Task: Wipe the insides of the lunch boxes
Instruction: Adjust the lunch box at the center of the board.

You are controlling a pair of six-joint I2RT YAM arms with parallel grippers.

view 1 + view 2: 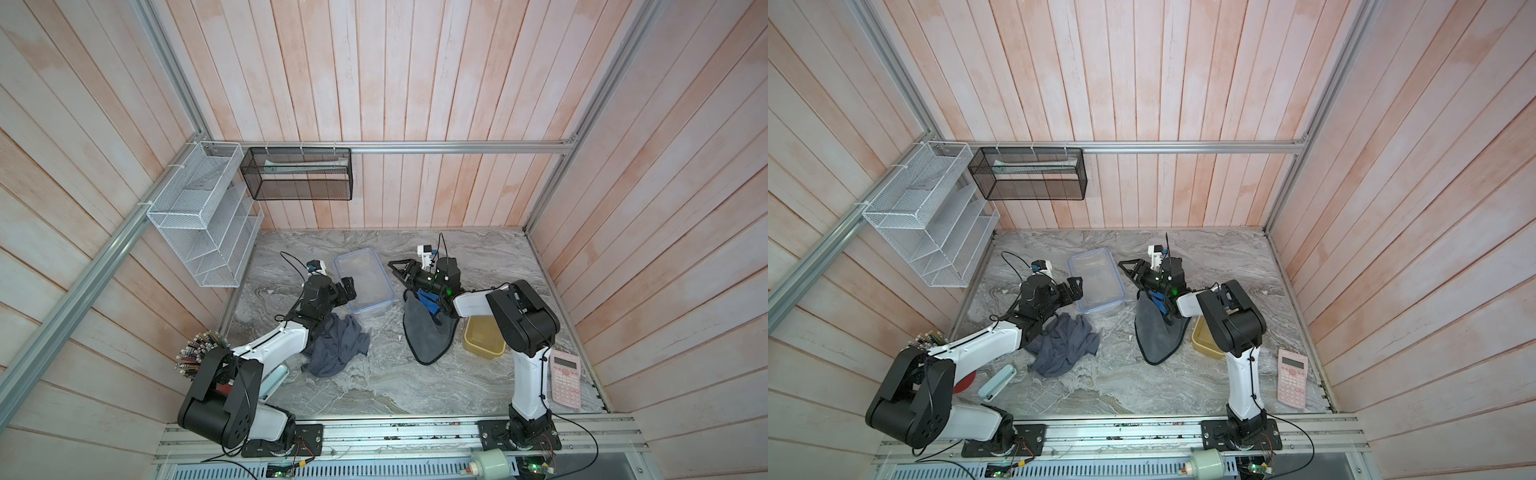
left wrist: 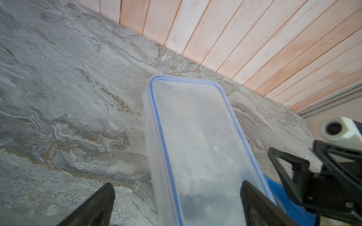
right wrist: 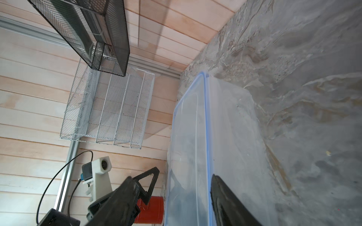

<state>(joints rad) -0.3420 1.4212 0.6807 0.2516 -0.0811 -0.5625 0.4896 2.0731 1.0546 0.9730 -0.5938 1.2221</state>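
Note:
The larger lunch box [image 1: 365, 286] is a clear tub with a blue rim, standing open and empty at the middle back of the table. My left gripper [image 1: 349, 291] is at its near left corner. In the left wrist view its jaws [image 2: 177, 184] are open, one finger outside the tub's wall and the other over the inside. My right gripper [image 1: 395, 271] is just short of the tub's right rim, open, and touching nothing. The smaller amber lunch box [image 1: 482, 343] sits open under my right arm.
A crumpled grey-blue cloth [image 1: 336, 349] lies by my left arm. A dark grey cloth [image 1: 424, 336] with a blue piece [image 1: 428, 305] on it lies under my right wrist. A pink calculator [image 1: 565, 378] is at the right edge. White [image 1: 203, 220] and black [image 1: 299, 174] mesh racks hang at the back left.

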